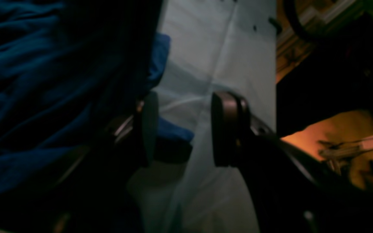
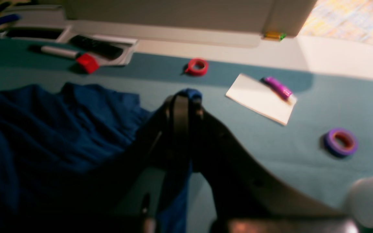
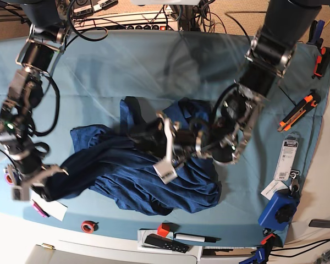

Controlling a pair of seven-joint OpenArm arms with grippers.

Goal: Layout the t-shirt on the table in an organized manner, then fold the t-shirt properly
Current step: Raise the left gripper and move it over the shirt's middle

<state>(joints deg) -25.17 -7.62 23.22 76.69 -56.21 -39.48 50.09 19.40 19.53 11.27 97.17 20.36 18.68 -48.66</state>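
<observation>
The t-shirt [image 3: 148, 176] lies crumpled mid-table [image 3: 126, 71]. The right gripper [image 2: 186, 97] is clamped on a sleeve end. The left gripper [image 1: 183, 129] stands part open over the garment's centre, holding nothing.

hidden: right gripper [image 2: 183, 100] fingertips wrapped in t-shirt [image 2: 60, 129] | blurred: both wrist views | cut off: t-shirt at left edge
</observation>
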